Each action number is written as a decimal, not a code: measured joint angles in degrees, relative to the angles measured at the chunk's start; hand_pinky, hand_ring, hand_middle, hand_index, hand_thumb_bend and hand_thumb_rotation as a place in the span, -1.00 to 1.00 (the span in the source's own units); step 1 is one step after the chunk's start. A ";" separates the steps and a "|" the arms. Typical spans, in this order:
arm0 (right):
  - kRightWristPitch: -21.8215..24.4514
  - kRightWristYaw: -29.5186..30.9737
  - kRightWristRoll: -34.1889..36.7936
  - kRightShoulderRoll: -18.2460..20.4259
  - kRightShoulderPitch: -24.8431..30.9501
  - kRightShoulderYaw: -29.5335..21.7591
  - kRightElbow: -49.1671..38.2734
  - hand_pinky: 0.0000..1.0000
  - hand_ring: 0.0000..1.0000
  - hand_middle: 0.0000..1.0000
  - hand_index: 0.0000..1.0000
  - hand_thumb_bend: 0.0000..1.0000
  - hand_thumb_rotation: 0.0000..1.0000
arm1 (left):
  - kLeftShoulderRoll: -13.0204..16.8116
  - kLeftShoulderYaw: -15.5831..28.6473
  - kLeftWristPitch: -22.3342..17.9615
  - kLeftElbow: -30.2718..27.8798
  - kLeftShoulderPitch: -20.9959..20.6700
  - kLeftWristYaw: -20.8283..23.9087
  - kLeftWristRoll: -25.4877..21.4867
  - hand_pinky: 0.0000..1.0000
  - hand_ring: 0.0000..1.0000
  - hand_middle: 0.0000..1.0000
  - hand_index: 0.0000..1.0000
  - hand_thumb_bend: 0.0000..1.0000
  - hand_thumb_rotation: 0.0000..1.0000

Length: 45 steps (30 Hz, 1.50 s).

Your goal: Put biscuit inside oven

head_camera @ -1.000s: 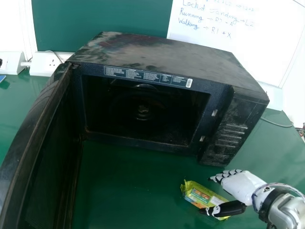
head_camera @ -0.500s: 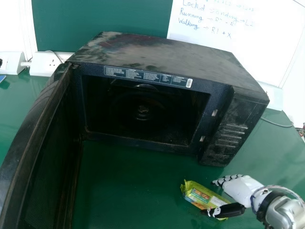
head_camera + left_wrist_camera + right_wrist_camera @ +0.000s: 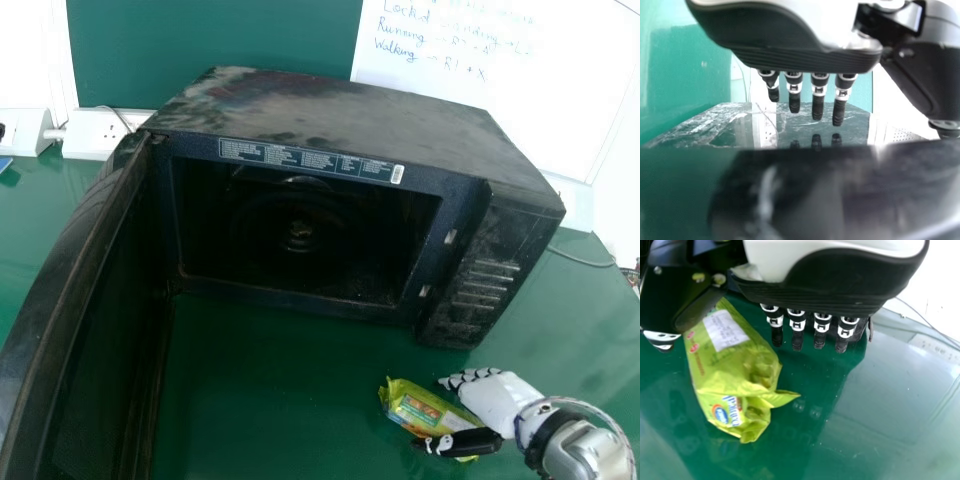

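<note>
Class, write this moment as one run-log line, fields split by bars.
oven: open | biscuit packet: on table, outside oven | right hand: at packet, fingers open

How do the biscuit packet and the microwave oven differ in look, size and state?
The biscuit packet is yellow-green and shiny; the microwave oven is black with a smudged top. The packet is small, the oven far larger. The packet looks closed, while the oven's door stands open. Both rest on the green table.

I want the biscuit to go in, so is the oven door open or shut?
Open: the door is swung out to the left, and the oven's dark inside shows.
</note>
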 measured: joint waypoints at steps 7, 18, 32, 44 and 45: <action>0.61 -0.29 -0.22 0.32 -0.95 1.27 0.40 1.00 1.00 1.00 1.00 0.94 1.00 | -0.20 0.00 -0.02 -0.35 0.04 0.06 0.00 0.98 0.79 0.88 0.88 1.00 1.00; 0.06 -7.23 -1.01 2.70 -0.72 3.09 3.24 1.00 1.00 1.00 1.00 0.93 1.00 | -0.29 0.00 0.02 -1.23 0.98 0.25 -0.03 0.90 0.77 0.85 0.86 1.00 1.00; 0.90 -10.45 -3.10 3.35 -0.75 5.09 4.54 1.00 1.00 1.00 1.00 0.83 0.97 | -0.39 0.04 -0.38 -0.88 0.75 0.01 -0.60 0.96 0.79 0.87 0.87 1.00 1.00; 2.83 -11.48 -6.65 4.30 0.47 5.93 3.04 1.00 1.00 1.00 1.00 0.77 0.65 | -0.58 0.39 -0.48 -0.94 0.83 0.97 -0.60 1.00 0.82 0.90 0.89 1.00 1.00; 2.86 -11.48 -6.73 4.30 0.49 5.93 2.98 1.00 1.00 1.00 1.00 0.77 0.65 | -0.62 0.39 -0.48 -0.96 0.85 1.00 -0.60 1.00 0.81 0.90 0.88 1.00 1.00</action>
